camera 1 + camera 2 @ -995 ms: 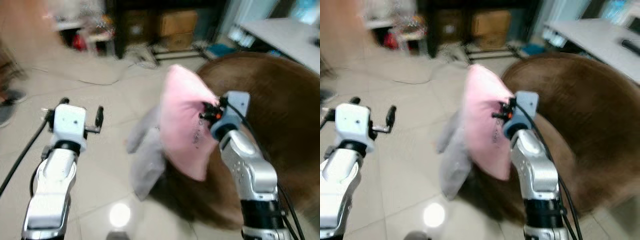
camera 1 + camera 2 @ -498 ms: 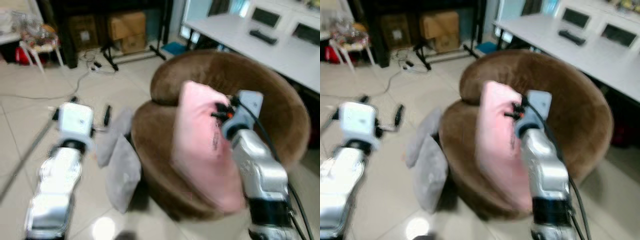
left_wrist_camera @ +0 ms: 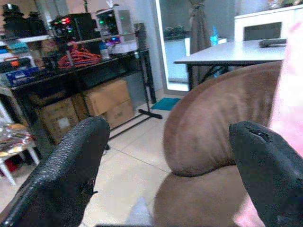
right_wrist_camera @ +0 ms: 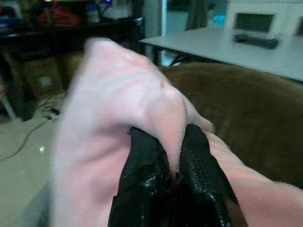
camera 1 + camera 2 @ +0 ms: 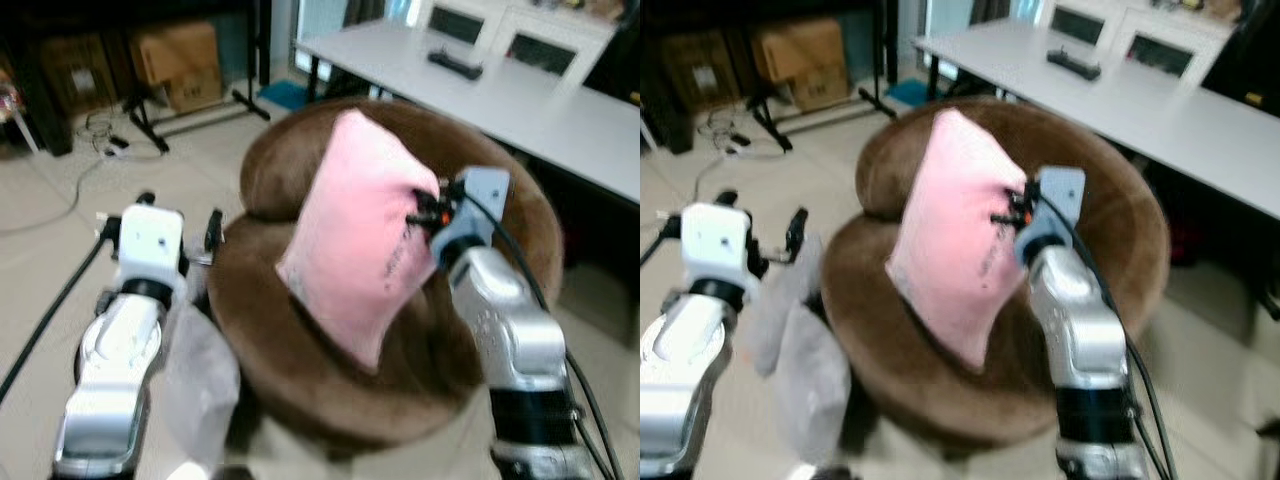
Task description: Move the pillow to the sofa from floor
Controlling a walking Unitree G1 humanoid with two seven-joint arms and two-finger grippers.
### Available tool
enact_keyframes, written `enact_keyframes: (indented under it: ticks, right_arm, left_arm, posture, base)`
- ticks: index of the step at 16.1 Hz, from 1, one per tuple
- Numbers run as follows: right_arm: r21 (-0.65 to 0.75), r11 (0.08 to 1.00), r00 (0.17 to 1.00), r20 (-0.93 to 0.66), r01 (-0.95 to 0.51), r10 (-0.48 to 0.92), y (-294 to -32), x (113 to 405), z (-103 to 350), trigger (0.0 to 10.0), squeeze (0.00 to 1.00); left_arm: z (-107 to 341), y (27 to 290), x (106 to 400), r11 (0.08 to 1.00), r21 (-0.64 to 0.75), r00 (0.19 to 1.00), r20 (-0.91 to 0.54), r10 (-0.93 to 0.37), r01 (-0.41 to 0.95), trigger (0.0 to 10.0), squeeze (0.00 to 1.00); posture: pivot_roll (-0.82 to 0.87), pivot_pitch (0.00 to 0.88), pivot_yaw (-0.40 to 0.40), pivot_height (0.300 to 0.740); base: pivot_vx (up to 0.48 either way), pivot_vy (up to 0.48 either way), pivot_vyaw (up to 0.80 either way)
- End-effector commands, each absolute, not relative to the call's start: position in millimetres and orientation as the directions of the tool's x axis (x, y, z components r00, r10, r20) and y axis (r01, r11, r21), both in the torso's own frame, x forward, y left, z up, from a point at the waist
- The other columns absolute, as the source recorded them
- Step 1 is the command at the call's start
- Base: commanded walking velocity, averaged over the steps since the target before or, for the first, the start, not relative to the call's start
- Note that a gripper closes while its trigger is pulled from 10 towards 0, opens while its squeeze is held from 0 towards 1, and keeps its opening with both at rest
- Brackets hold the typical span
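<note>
A pink pillow (image 5: 365, 235) is hanging in the air over a round brown sofa (image 5: 300, 350), its fabric bunched and pinched between the two black fingers (image 4: 142, 165) of the right gripper (image 5: 428, 212), which are clamping down on a fold near one edge. The pillow's bulk is drooping away from those fingers toward the seat, its lowest corner hanging just above the cushion; whether it is touching the seat cannot be told.

The left gripper (image 5: 160, 205) is hovering off to the sofa's near side with its fingers (image 3: 71, 165) spread wide and holding nothing, the sofa's backrest and a strip of pale floor (image 3: 128, 165) showing between them. A grey cushion (image 5: 800, 370) is lying on the floor beside the sofa, below that arm. A white table (image 5: 500, 90) is standing behind the sofa, and cardboard boxes (image 5: 180, 55) are sitting under a dark shelf further off.

The grip looks thin: only a pinch of cloth is carrying the whole pillow, so a jolt could pull the fold free early. Letting go too near the seat's front rim could also send the pillow sliding off to the floor.
</note>
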State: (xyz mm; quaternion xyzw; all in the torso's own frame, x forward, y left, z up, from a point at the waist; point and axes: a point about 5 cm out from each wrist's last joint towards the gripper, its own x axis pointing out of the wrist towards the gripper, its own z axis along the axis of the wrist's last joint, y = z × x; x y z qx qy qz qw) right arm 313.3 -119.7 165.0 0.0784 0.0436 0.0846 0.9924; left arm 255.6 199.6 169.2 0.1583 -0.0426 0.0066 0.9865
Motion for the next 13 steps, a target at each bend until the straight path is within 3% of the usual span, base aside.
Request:
enact_keyframes:
  ticks: [1, 7, 11, 13]
  right_arm:
    - [0.142, 0.978, 0.988, -0.012, -0.151, 0.154, -126, 315, 180, 10.0, 0.00]
    - [0.122, 0.974, 0.980, -0.028, -0.191, 0.195, -120, 315, 181, 10.0, 0.00]
    - [0.129, 0.971, 0.978, -0.032, -0.199, 0.205, -119, 315, 181, 10.0, 0.00]
    - [0.137, 0.963, 0.969, -0.044, -0.234, 0.242, -113, 315, 180, 10.0, 0.00]
  left_arm:
    - [170, 196, 256, 0.951, 0.309, 0.996, 0.086, -0.012, -0.016, 10.0, 0.00]
    - [169, 194, 257, 0.949, 0.317, 0.996, 0.079, -0.031, 0.004, 10.0, 0.00]
    - [167, 192, 256, 0.946, 0.323, 0.997, 0.067, -0.045, 0.021, 10.0, 0.00]
    - [166, 192, 255, 0.940, 0.341, 0.997, 0.054, -0.046, 0.025, 10.0, 0.00]
  posture:
    - [0.13, 0.000, -0.103, 0.740]
    - [0.13, 0.000, -0.101, 0.740]
    - [0.13, 0.000, -0.105, 0.740]
    - [0.13, 0.000, -0.107, 0.740]
  base:
    - [0.315, 0.000, 0.00]
    - [0.316, 0.000, -0.61]
    - [0.303, 0.000, 0.00]
    - [0.000, 0.000, 0.00]
